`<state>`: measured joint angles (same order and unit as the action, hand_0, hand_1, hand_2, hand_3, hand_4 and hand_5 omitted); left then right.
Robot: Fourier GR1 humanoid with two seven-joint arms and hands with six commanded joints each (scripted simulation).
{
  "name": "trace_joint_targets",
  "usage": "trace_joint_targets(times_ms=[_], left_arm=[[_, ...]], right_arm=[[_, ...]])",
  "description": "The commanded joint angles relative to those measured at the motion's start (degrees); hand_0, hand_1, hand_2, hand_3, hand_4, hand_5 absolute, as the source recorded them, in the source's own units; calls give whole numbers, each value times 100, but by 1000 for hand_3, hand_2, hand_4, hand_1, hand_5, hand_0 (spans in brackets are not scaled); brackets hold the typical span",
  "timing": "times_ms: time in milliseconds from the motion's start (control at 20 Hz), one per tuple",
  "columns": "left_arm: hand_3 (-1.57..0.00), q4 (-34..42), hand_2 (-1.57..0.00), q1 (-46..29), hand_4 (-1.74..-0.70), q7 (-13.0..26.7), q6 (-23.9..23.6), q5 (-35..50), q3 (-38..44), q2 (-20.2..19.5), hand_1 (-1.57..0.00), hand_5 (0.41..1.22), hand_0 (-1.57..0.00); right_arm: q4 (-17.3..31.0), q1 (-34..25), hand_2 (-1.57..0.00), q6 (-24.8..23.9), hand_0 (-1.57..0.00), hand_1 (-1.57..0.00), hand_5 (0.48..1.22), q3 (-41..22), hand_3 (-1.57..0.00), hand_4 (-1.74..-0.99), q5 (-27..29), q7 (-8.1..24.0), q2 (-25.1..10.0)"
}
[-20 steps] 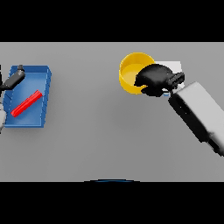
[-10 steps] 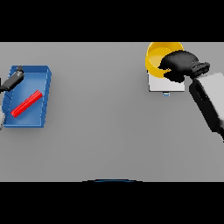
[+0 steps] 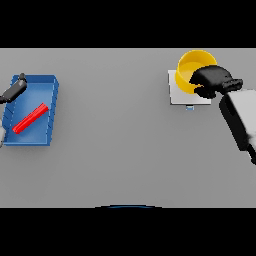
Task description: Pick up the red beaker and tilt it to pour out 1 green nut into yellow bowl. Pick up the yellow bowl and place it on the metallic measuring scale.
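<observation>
The robot's dark right hand (image 3: 212, 81) is reaching in from the right side of the grey table (image 3: 120, 150), and its fingers are curling over the near right rim of the round yellow bowl (image 3: 192, 67), clamping on it. The bowl is sitting out past the hand's fingertips, toward the far edge of the table, and it is overlapping the far right corner of the flat, pale metallic measuring scale (image 3: 182, 92), which is lying just beside and below the hand on its left. Whether the bowl is resting on the scale or hanging above it cannot be told.

Well apart from this hand, across the table on the far left, a blue rectangular tray (image 3: 47, 115) is holding a slim red beaker (image 3: 30, 118), which is lying on its side and slanting across the tray floor. The dark left hand (image 3: 14, 89) is showing at the tray's far left corner; its fingers cannot be made out.
</observation>
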<state>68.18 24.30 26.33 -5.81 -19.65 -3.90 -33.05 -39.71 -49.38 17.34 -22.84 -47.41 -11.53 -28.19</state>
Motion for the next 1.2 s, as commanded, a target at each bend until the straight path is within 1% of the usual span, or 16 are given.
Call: trace_joint_targets(times_ms=[0, 50, 150, 200, 250, 300, 400, 450, 550, 600, 700, 800, 900, 950, 1050, 1150], left_arm=[[1, -13, 1, 6, -728, 36, 15, 12, -18, 41, 1, 675, 1], [1, 10, 1, -2, -727, 54, 30, 4, -31, 37, 1, 675, 1], [1, -60, 1, 50, -723, 62, 32, -27, -31, 10, 1, 671, 1], [1, -46, 1, 58, -723, 51, 56, -25, -34, -8, 1, 669, 1], [1, -70, 1, 51, -722, -2, 23, -40, -31, -6, 1, 668, 1], [1, -92, 1, 42, -724, -35, -8, -53, -33, 4, 1, 667, 1], [1, -107, 1, 32, -724, -8, 29, -42, -36, -1, 1, 671, 1], [1, -80, 1, 80, -722, 38, 38, -27, -52, 41, 1, 671, 1], [1, -103, 1, 104, -719, 12, 52, -8, -26, 18, 1, 668, 1], [1, -129, 1, 112, -719, -12, 36, -26, -50, 48, 1, 667, 1], [1, -229, 1, 139, -720, -40, 12, -22, -45, 86, 1, 663, 1], [1, -125, 1, 55, -724, -35, 26, -18, -57, 72, 1, 662, 1], [1, -161, 1, 92, -722, 11, 1, -60, -69, 72, 1, 664, 1], [1, -213, 1, 154, -722, 50, -6, -77, -62, 64, 1, 664, 1], [1, -262, 1, 136, -725, -42, -37, -52, -26, 61, 1, 664, 1], [1, -185, 1, 74, -724, -64, 9, -44, -45, 38, 1, 664, 1]], right_arm=[[165, -17, -1362, -61, -1571, -1571, 1221, 22, -1338, -1741, 17, -134, 39], [274, -52, -1354, -121, -1571, -1571, 1221, 34, -1369, -1741, 8, -177, 57], [298, -59, -1338, -111, -1556, -1571, 1221, 68, -1436, -1741, 67, -226, 89], [410, -120, -1330, -127, -1501, -1571, 1221, 79, -1463, -1741, 62, -260, 111], [417, -118, -1335, -140, -1464, -1571, 1221, 74, -1451, -1741, 57, -180, 148], [458, -124, -1382, -164, -1448, -1501, 1221, 80, -1390, -1734, 61, -236, 146], [523, -151, -1450, -158, -1492, -1484, 1221, 121, -1097, -1737, 109, -262, 162], [459, -111, -1286, -122, -1439, -1337, 1221, 125, -990, -1688, 120, -182, 177], [429, -125, -921, -63, -990, -882, 1080, 62, -796, -1629, 60, -224, 150], [463, -170, -782, -20, -792, -705, 1029, 22, -723, -1609, 5, -177, 144], [504, -218, -553, 60, -507, -451, 955, -82, -604, -1579, -91, -192, 157], [552, -211, -381, -27, -324, -288, 909, -124, -506, -1560, -140, -371, 119], [554, -188, -244, -62, -207, -184, 876, -146, -429, -1552, -145, -481, 127], [545, -232, -195, -80, -165, -147, 856, -101, -394, -1546, -101, -504, 152], [536, -219, -124, -99, -105, -94, 822, -92, -328, -1537, -97, -521, 125], [672, -248, -79, -101, -67, -60, 798, -82, -268, -1523, -103, -463, 191]])
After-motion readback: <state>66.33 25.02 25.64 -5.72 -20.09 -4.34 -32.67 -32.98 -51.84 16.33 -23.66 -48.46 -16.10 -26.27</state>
